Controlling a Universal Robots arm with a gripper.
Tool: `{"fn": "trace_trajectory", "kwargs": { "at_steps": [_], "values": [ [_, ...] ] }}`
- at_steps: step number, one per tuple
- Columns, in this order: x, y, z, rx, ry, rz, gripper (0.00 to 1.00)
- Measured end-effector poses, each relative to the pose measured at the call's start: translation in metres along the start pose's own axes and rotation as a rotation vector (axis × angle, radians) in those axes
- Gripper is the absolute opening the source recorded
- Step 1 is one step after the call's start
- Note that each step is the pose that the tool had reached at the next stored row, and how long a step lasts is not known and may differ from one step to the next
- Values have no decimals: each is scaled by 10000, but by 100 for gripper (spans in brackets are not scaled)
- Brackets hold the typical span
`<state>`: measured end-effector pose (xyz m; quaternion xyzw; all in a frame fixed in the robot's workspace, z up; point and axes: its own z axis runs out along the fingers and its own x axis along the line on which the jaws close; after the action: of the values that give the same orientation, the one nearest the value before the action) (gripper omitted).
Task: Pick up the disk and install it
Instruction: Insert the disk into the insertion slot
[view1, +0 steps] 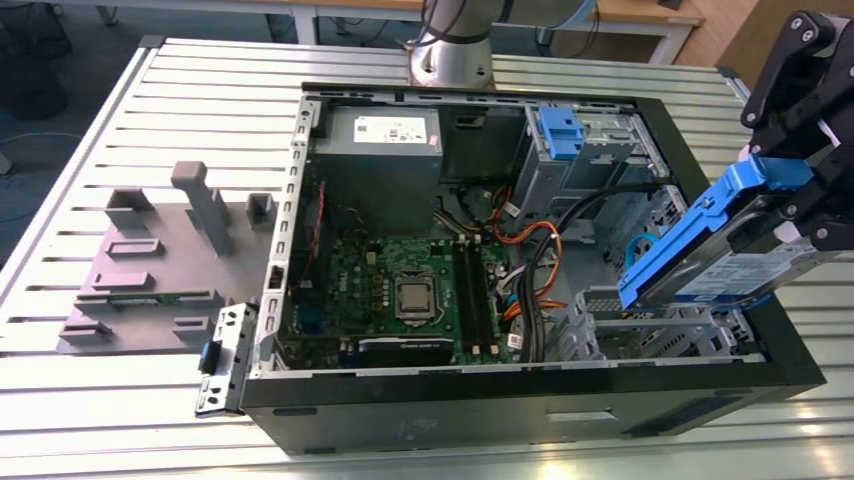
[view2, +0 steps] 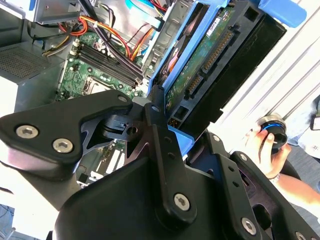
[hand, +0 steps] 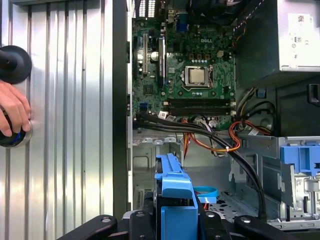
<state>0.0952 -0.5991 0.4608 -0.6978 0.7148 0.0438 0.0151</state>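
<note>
Item: flat rectangular silver hard disk in its blue plastic carrier (view1: 707, 250). We find it raised clear of the ribbed metal surface (view1: 160, 110), tilted on edge above the corner of the open black computer case (view1: 534, 400) at the exterior view's right, over the grey metal drive cage (view1: 654, 335). We judge the tilt presents the disk edgewise to that bay.

Item: black robot hand (view2: 165, 125). Its fingers are clamped on the disk; in the second wrist view they pinch the carrier's end beside the connector edge, leaving the body free.

Item: green motherboard (hand: 195, 75), lying flat inside the case.

Item: grey power supply box (view1: 380, 140), at the case's far corner.

Item: blue plastic bracket (view1: 561, 135) on the far drive bay, fixed.

Item: grey moulded fixture (view1: 160, 260) on the surface beside the case.

Item: a person's hand (hand: 12, 107) on a black knob at the surface edge, well apart from the case.
</note>
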Motion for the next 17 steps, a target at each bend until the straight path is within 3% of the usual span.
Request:
{"fn": "trace_trajectory", "kwargs": {
  "at_steps": [17],
  "values": [
    [4,17,43,0,-1,-1,36]
  ]
}}
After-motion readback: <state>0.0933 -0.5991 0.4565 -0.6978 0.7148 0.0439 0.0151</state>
